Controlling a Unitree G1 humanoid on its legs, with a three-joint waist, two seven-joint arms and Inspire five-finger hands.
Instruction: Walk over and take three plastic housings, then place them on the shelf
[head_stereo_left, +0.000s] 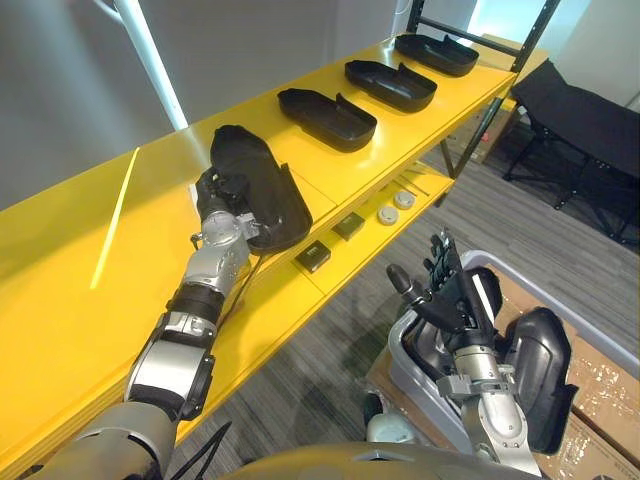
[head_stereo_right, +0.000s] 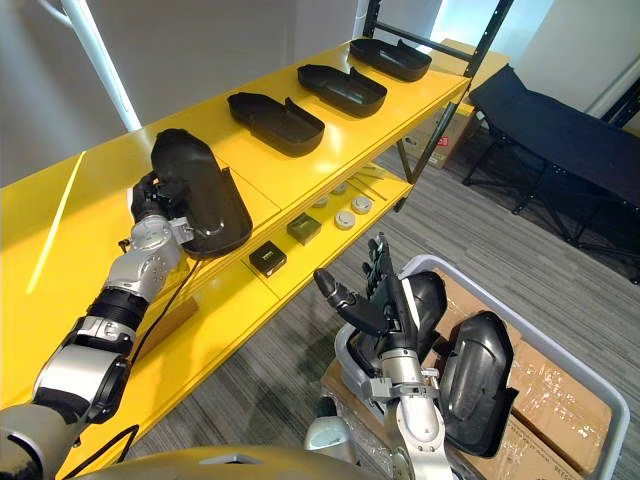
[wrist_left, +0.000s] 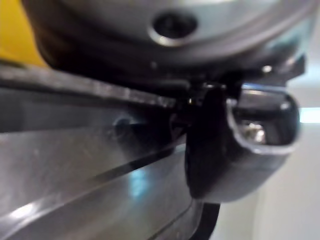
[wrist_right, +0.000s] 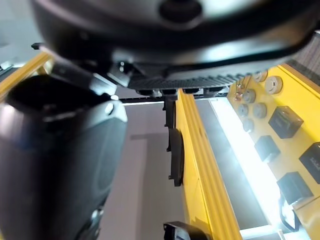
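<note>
While my left hand (head_stereo_left: 222, 197) grips a plastic housing (head_stereo_left: 262, 190), tilted on the yellow shelf (head_stereo_left: 90, 250) near the row of housings (head_stereo_left: 327, 118), my right hand (head_stereo_left: 452, 290) hangs open above the bin (head_stereo_right: 610, 395). I'm placing; next, I'd lower it flat and let go.

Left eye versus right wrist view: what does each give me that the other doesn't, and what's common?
Left eye: the left hand gripping a housing on the top board, three more housings beyond it, and the grey bin with housings inside. Right wrist: a longer row of round parts on the lower board. Both: the open right hand, the yellow shelf, the small black boxes.
</note>
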